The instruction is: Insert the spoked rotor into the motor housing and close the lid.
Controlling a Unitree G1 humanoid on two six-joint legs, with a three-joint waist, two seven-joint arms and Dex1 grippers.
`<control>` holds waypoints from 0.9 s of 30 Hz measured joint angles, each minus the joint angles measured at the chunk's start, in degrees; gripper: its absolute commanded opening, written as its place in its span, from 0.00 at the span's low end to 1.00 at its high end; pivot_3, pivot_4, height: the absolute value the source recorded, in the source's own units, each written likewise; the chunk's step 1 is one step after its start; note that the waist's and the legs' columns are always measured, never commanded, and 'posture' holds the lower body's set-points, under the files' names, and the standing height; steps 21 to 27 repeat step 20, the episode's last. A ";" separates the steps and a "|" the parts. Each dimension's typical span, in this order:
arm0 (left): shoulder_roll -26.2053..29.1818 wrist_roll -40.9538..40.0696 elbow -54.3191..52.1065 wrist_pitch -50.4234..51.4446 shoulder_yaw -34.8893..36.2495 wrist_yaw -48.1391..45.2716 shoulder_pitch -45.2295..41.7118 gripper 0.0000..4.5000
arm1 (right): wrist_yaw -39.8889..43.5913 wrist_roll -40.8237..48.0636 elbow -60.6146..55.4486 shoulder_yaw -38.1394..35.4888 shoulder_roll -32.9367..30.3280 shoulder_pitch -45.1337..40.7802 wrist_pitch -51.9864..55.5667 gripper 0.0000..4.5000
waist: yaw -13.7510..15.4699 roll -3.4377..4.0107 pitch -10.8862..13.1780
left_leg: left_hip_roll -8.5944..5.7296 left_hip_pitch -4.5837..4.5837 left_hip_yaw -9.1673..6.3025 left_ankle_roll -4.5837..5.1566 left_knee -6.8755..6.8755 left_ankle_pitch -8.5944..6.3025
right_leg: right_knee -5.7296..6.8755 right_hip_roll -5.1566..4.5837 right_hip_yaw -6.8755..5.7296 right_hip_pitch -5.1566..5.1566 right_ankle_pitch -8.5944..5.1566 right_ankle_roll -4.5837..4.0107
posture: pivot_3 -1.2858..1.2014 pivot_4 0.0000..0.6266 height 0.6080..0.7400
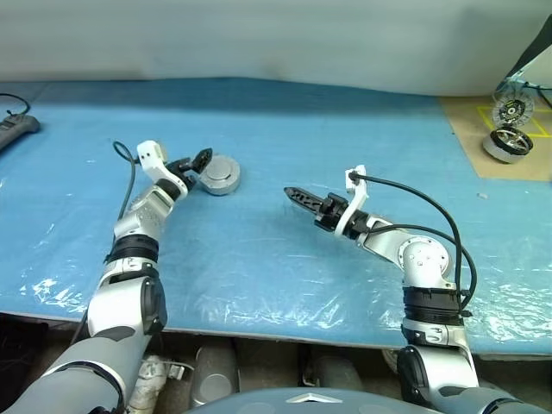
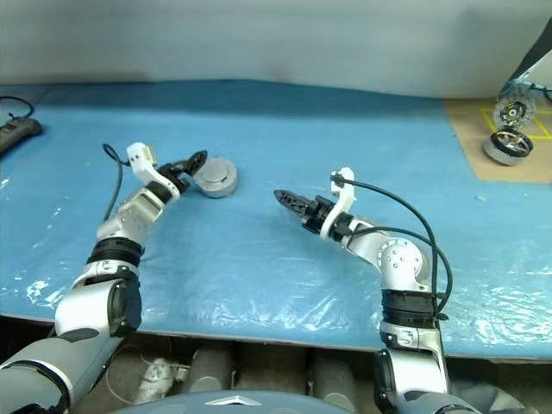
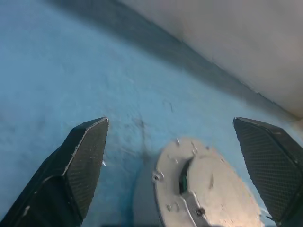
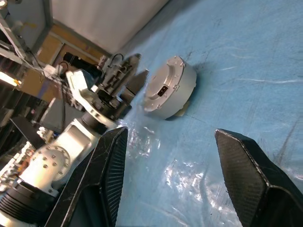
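Note:
The motor housing [image 1: 219, 180] lies on the blue table sheet left of centre, a short silver-grey puck. Its lid [image 3: 208, 187] is down flat on it, plain grey face up with a small dark slot. The spoked rotor is hidden. My left gripper [image 1: 198, 164] is open just left of the housing, its fingers [image 3: 87, 156] spread narrower than the puck and apart from it. My right gripper [image 1: 293, 195] hovers open and empty over the middle of the table, pointing left toward the housing [image 4: 170, 87].
On a brown board at the far right stands a second silver housing [image 1: 507, 144] with an upright round disc [image 1: 512, 110] above it. A dark power strip [image 1: 15, 129] lies at the far left edge. A grey wall runs along the back.

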 measured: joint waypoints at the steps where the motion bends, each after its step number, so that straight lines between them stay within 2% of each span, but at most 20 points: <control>1: 0.32 1.02 -1.30 -1.39 -0.77 -0.41 0.57 1.00 | 0.12 -2.33 -1.08 1.47 -1.10 0.25 -1.53 0.69 | 0.04 0.00 0.00 | 0.00 0.01 0.00 0.00 0.01 0.00 | 0.00 0.00 0.00 0.01 0.00 0.00 | 0.52 0.24 1.00; 4: -0.32 3.33 -9.01 -4.12 -3.73 -1.55 5.28 1.00 | -0.22 -9.46 -4.75 5.35 -4.03 1.90 -6.50 0.69 | 0.03 0.00 0.00 | 0.00 0.09 0.00 -0.01 0.00 0.00 | -0.01 -0.02 -0.01 0.11 0.00 0.00 | 0.52 0.24 1.00; 7: -2.85 3.77 -19.20 -3.89 -5.20 0.48 11.89 1.00 | -4.03 -18.48 -7.82 7.75 -5.45 4.22 -12.59 0.69 | -0.16 0.00 0.00 | 0.02 0.09 0.00 -0.01 0.00 0.00 | 0.00 0.00 -0.02 0.09 0.00 0.00 | 0.52 0.24 1.00; 10: -5.26 5.75 -32.23 -3.58 -7.68 4.87 20.21 1.00 | -10.76 -28.58 -12.79 8.70 -5.52 9.36 -19.52 0.69 | -0.33 0.00 0.00 | 0.03 0.11 0.00 -0.01 -0.02 -0.01 | -0.03 0.01 -0.01 0.09 -0.01 0.00 | 0.52 0.24 1.00; 15: -6.01 10.47 -44.31 -2.57 -11.32 10.39 30.48 1.00 | -21.10 -41.47 -19.09 8.94 -4.30 18.28 -24.96 0.69 | -0.55 0.00 0.00 | 0.01 0.36 0.08 -0.01 -0.06 -0.02 | -0.04 0.02 0.14 0.17 -0.04 0.07 | 0.52 0.24 1.00; 18: -6.45 11.74 -48.47 -1.00 -11.95 12.79 36.09 1.00 | -23.71 -47.32 -21.85 9.59 -4.43 26.38 -27.51 0.69 | -0.64 0.00 0.00 | 0.03 0.35 0.11 0.00 -0.08 -0.02 | -0.16 0.07 0.22 0.14 -0.06 0.10 | 0.52 0.24 1.00; 20: -6.11 11.95 -50.52 -0.67 -11.92 12.96 39.03 1.00 | -24.08 -49.52 -23.01 9.80 -4.38 31.06 -29.23 0.69 | -0.67 0.00 0.00 | 0.03 0.39 0.16 0.00 -0.10 -0.03 | -0.22 0.08 0.30 0.14 -0.08 0.13 | 0.52 0.24 1.00; 27: -6.11 11.95 -50.52 -0.67 -11.92 12.96 39.03 1.00 | -24.08 -49.52 -23.01 9.80 -4.38 31.06 -29.23 0.69 | -0.67 0.00 0.00 | 0.03 0.39 0.16 0.00 -0.10 -0.03 | -0.22 0.08 0.30 0.14 -0.08 0.13 | 0.52 0.24 1.00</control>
